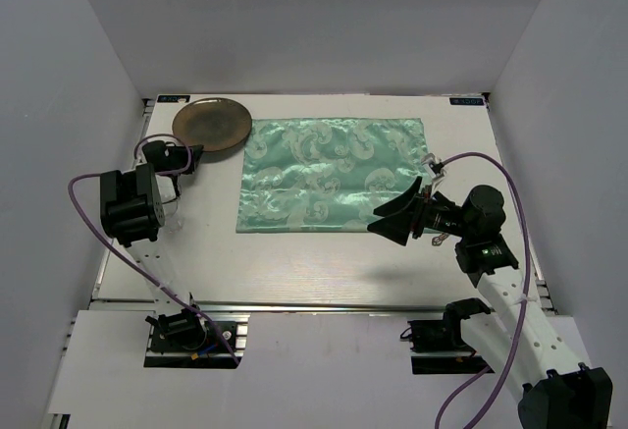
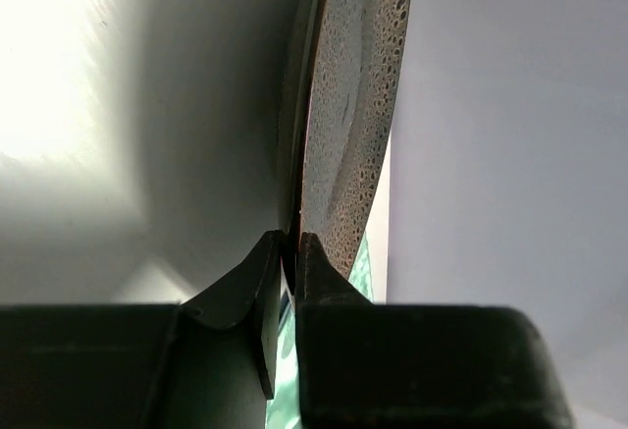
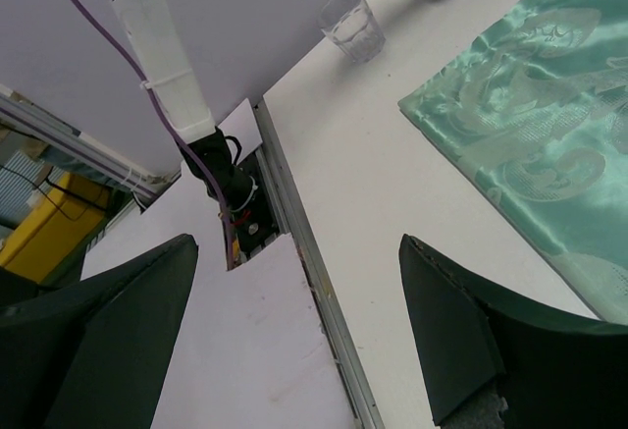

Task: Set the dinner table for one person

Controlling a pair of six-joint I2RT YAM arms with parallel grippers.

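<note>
Nearest you in the overhead view, item one: right arm (image 1: 510,311), white links with a purple cable (image 1: 525,242), rising from its base at 5 o'clock. Your right gripper (image 1: 392,215) hangs over the placemat's near right corner, at about 4 o'clock of the table. Its jaws are spread wide apart, with nothing between them.

Item two: dinner table (image 1: 324,267), white and flat, filling the middle of the overhead view. A metal rail (image 1: 324,303) runs along its 6 o'clock edge, just ahead of both arm bases.

Item three: placemat (image 1: 334,174), green satin with a pale scroll pattern. It lies flat from the table's centre toward 12 o'clock.

Item four: plate (image 1: 211,125), round, brown and speckled, in the 11 o'clock corner of the table. It sits just beside the placemat's far left corner; you cannot tell whether the two touch.

Item five: left gripper (image 1: 184,159), at 10 o'clock of the table. It is clamped on the plate's rim at the plate's 7 o'clock. In the left wrist view its two dark fingers (image 2: 250,277) press against either face of that rim.

Item six: glass tumbler (image 3: 355,34), clear and upright on bare tabletop. You see it at 12 o'clock in the right wrist view, beside the left arm (image 1: 132,208) and apart from the placemat.
</note>
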